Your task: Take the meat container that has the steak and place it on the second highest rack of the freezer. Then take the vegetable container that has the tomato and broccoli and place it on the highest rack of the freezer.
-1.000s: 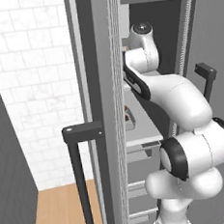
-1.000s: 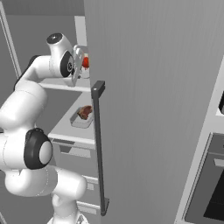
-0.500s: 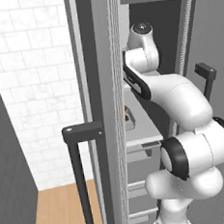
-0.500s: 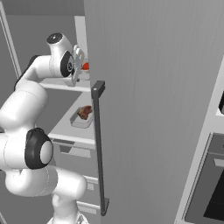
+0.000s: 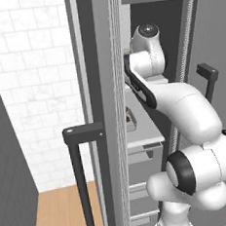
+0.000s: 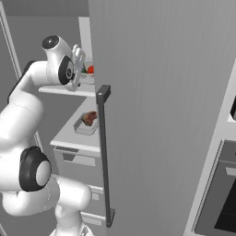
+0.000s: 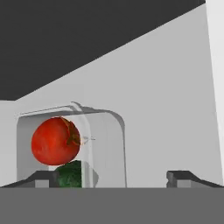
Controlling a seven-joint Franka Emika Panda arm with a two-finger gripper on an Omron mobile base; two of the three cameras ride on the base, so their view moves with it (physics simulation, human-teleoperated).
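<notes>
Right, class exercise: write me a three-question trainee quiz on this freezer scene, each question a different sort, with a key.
1. True or false: the steak sits in a tray on the highest rack.
2. Multiple choice: in the hand view, the clear container holds A) two tomatoes, B) a tomato and broccoli, C) only a steak.
3. Fill in: in the hand view the jaws stand ____, one fingertip over the left part of the container and the other off to its right.

Key: 1 false, it is on the second highest rack; 2 B; 3 open.
</notes>
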